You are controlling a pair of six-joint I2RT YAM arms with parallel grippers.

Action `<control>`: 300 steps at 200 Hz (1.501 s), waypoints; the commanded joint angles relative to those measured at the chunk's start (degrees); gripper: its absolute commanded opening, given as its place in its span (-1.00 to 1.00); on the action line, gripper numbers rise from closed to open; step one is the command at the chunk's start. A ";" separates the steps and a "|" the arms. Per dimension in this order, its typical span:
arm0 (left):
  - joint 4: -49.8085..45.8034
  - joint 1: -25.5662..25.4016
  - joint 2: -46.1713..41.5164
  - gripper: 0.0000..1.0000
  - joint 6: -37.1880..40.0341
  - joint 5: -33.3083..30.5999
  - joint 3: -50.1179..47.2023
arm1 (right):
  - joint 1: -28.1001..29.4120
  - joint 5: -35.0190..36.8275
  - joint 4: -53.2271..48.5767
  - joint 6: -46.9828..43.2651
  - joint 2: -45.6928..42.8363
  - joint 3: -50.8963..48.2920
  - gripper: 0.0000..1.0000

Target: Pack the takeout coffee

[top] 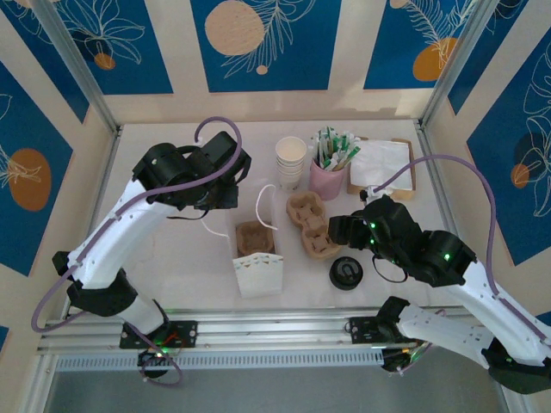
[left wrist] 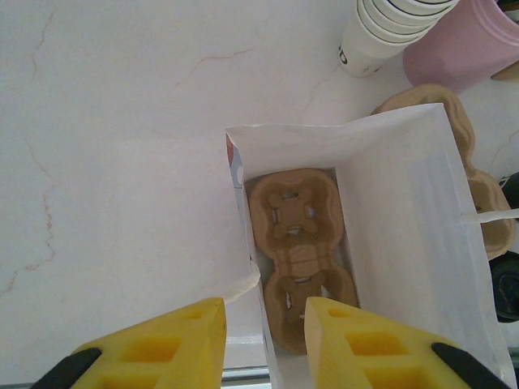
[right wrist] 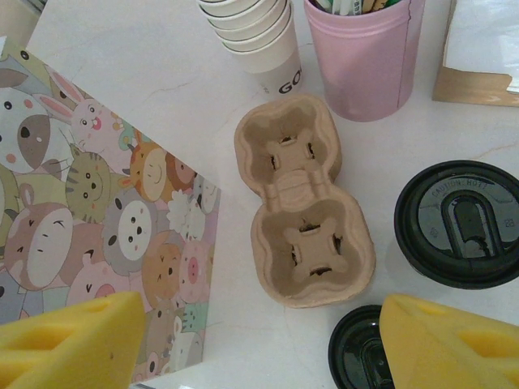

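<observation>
Left gripper [left wrist: 263, 306] part open, jaws above the white paper bag [left wrist: 405, 178], apart from it; nothing held. Bag stands upright at the near middle of the counter [left wrist: 122, 121], with one cup carrier [left wrist: 296, 223] flat on its bottom. Right gripper [right wrist: 261, 304] wide open, empty, above a second cup carrier [right wrist: 304, 203] lying just right of the bag. Black lids [right wrist: 458, 223] right of that carrier. Stacked paper cups [right wrist: 255, 32] and pink cup [right wrist: 365, 65] on its far side.
</observation>
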 commanded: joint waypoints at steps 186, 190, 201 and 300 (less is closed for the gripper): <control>4.25 -0.52 -7.00 0.04 9.18 -8.03 0.37 | -26.28 -11.91 -1.13 0.74 7.10 -7.24 0.93; 4.01 -0.44 -7.34 0.04 9.16 -8.67 0.27 | -26.90 -12.06 -0.53 0.22 7.56 -7.42 0.91; 3.85 -0.45 -8.10 0.04 9.18 -9.65 0.17 | -28.27 -12.40 1.05 -1.36 8.73 -7.64 0.83; 5.51 -0.37 -17.43 0.12 8.76 -11.24 -11.91 | -36.37 -18.43 6.81 -10.62 16.47 -10.35 0.86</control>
